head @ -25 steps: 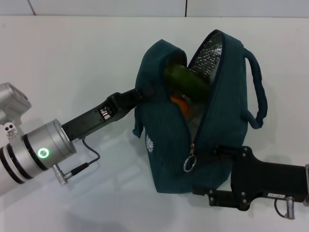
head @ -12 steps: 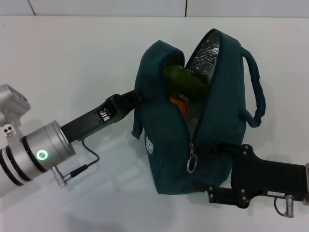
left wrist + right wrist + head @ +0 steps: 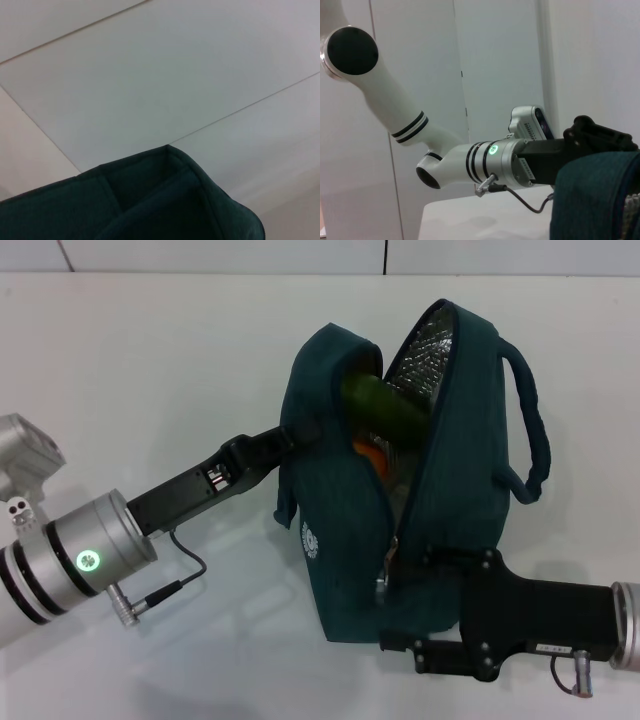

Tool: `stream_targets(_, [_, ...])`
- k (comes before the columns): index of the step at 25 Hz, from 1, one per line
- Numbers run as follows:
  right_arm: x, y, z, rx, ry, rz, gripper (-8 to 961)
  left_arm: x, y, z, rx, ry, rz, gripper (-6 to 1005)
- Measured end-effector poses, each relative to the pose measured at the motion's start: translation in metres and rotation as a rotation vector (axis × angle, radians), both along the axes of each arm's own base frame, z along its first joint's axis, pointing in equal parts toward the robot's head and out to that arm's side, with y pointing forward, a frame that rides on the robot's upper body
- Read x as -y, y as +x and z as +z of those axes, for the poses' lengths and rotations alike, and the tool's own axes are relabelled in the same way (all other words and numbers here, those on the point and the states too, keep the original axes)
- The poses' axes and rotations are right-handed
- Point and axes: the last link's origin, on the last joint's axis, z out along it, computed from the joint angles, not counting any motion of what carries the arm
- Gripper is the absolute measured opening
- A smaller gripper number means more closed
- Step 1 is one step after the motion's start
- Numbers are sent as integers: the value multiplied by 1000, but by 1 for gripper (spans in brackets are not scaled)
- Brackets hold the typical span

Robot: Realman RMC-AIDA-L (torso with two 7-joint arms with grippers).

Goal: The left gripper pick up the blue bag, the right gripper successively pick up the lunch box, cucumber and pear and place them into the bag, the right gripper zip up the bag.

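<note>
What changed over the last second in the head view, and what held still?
The right gripper slid left along the table toward the blue bag, reaching the ring zip pull, which it now partly hides; whether it grips it cannot be seen. The left gripper stayed at the bag's left side; the cucumber and pear stayed inside, zip open.

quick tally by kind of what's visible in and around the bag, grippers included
bag: 1, the blue bag
vegetable: 1, the cucumber in the bag
fruit: 1, the pear under it
grippers: 2, the left gripper at the bag's side, the right gripper by the zip
lunch box: 0 visible
total: 5
</note>
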Motion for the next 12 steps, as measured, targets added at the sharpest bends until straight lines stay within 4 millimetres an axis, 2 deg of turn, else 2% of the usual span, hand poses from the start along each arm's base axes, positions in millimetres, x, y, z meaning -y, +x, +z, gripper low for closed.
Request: stream_targets(12, [-3, 5, 5, -22, 48, -48, 657, 1, 0, 1, 5, 0, -4, 105])
